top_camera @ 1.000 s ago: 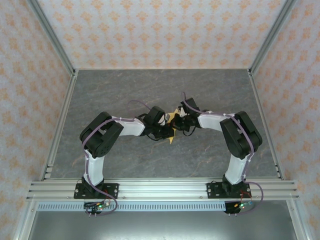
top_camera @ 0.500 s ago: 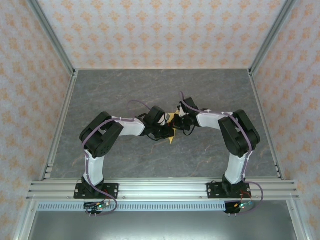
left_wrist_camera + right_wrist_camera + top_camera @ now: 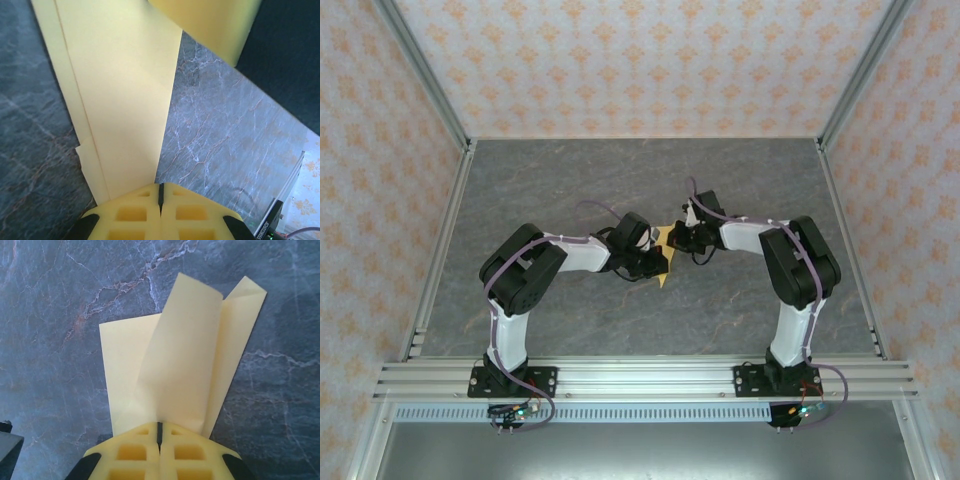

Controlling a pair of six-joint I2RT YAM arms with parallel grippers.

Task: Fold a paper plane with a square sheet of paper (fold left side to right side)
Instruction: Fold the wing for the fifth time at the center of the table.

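Steadying square sheet of paper [image 3: 125, 100] on worktop [image 3: 225, 140] with closed left end effector [image 3: 161, 196], creasing the fold with closed right end effector [image 3: 159, 432].

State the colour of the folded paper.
Plain pale yellow paper, unmarked; clearest in the right wrist view.

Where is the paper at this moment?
In the top view the paper lies near the middle of the table, between the left gripper and the right gripper, both shut and pressing on it.
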